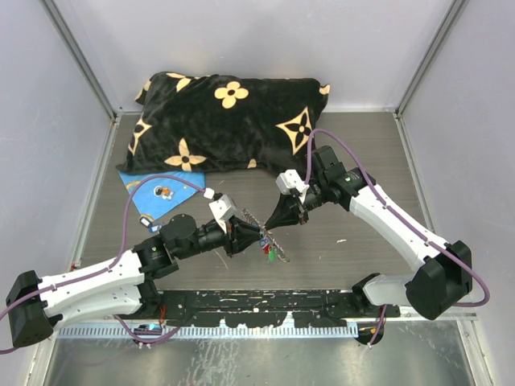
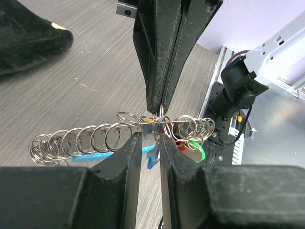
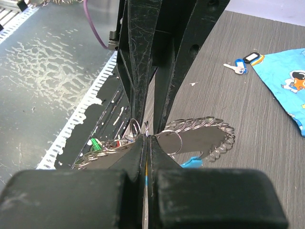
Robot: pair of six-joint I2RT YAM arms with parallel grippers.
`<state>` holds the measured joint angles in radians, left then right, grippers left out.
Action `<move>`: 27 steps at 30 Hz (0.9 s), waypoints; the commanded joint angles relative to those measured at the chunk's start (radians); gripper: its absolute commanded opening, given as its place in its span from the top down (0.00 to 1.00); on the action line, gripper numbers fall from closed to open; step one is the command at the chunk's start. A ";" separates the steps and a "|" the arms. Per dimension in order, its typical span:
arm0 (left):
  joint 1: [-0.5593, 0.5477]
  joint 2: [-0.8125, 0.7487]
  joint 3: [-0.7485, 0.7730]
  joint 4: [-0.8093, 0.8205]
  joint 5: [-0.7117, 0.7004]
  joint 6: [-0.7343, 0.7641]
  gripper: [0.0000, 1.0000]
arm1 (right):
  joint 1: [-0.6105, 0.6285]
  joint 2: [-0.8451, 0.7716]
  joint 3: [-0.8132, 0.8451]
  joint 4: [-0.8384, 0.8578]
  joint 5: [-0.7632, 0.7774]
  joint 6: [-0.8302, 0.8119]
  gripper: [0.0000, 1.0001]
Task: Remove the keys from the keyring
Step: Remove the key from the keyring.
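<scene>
The left claw and the right claw meet tip to tip, the right pinched on the keyring and the left opening around it, well above the table, the keys hanging under it.

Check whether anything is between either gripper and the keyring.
Nothing visible is. The right gripper is pinched shut on the keyring, and the left gripper is opening around it from the opposite side, tip to tip. The keys hang beside the grip, blocking neither.
</scene>
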<state>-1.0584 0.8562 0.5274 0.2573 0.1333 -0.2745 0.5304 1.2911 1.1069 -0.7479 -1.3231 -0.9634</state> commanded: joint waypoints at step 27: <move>-0.004 -0.058 0.022 0.118 0.052 0.241 0.69 | 0.002 -0.026 0.018 0.041 -0.059 0.006 0.99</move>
<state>-1.0588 0.7937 0.5369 0.2806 0.1722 -0.1345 0.5304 1.2911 1.1069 -0.7479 -1.3231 -0.9634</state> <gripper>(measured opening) 0.301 0.030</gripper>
